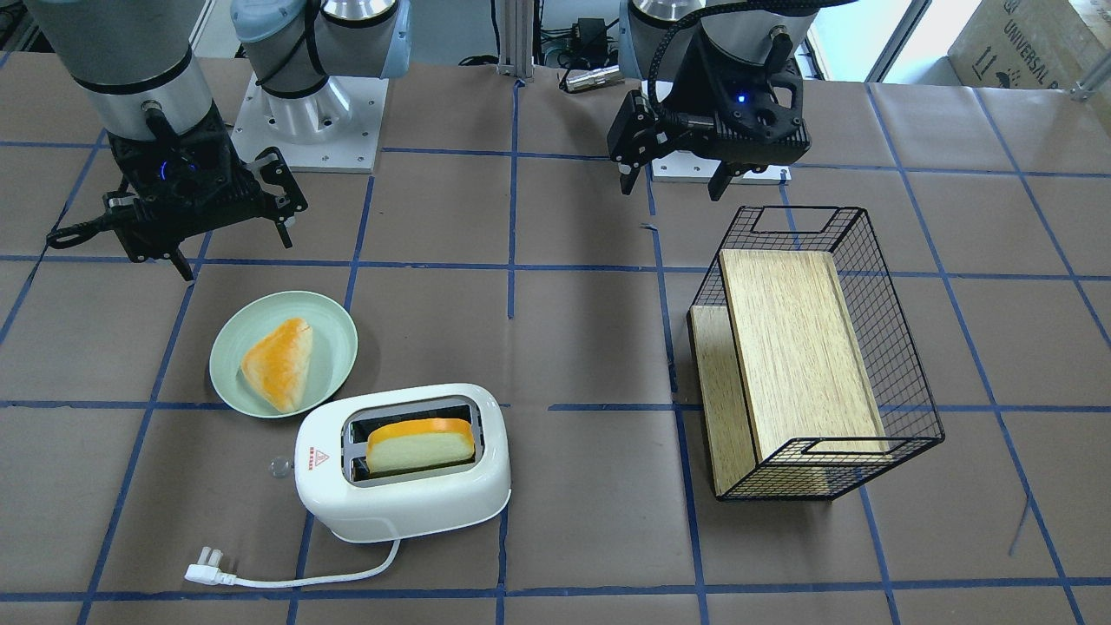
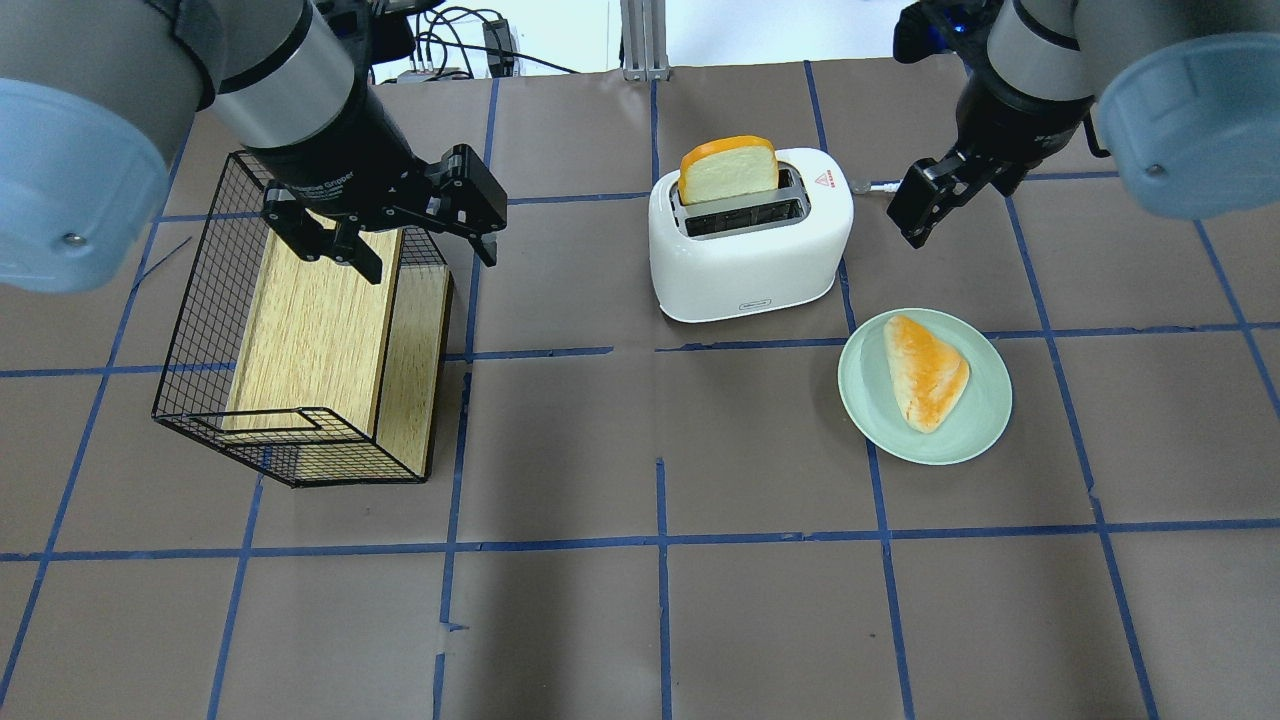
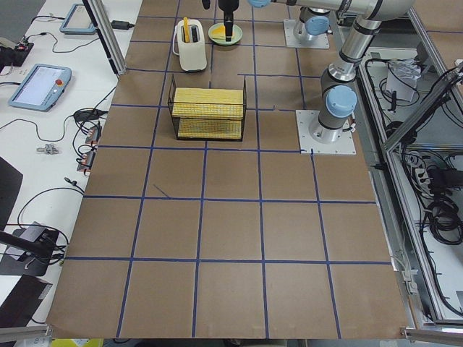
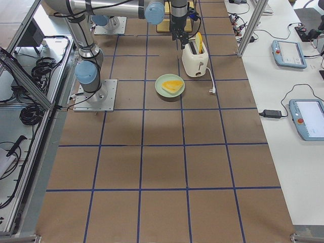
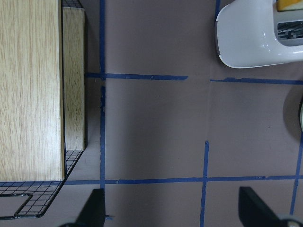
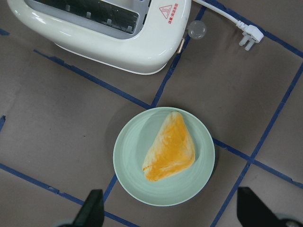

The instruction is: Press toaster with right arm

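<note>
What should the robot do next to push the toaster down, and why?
Probably move the right hand over the clear knob at the end of the toaster. It hangs open, touching nothing, and the bread slice stands high in its slot.

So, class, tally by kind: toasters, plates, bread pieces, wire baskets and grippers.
Toaster: 1
Plate: 1
Bread pieces: 2 (slice, wedge)
Wire basket: 1
Grippers: 2 (left gripper, right gripper)
Total: 7
</note>
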Robot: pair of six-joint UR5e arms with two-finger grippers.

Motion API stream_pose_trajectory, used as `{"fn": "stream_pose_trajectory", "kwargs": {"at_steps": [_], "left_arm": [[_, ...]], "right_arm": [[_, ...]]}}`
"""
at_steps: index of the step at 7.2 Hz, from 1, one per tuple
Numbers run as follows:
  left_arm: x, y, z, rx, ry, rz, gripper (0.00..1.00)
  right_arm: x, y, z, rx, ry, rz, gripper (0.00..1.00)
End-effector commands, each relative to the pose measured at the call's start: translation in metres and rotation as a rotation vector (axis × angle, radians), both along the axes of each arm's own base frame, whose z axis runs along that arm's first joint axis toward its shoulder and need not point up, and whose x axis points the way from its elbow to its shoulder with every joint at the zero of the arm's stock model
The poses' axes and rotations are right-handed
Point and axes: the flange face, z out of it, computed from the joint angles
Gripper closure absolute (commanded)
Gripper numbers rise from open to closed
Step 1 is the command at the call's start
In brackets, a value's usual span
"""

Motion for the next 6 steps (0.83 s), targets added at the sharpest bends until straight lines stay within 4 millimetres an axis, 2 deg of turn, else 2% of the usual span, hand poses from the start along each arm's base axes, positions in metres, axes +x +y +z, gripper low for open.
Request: {"fn": "stream_pose_trajectory", "kwargs": {"at_steps": [1,6], "left_arm": [[0.0,0.0,0.0,0.0,0.0,0.0,0.0],[0.0,0.0,0.0,0.0,0.0,0.0,0.0]], "right_arm": [[-0.0002,0.0018,-0.001,0.003,0.002,0.0,0.0],[-0.0005,-0.0019,-0.0076,0.014,0.005,0.001,0.0]]}}
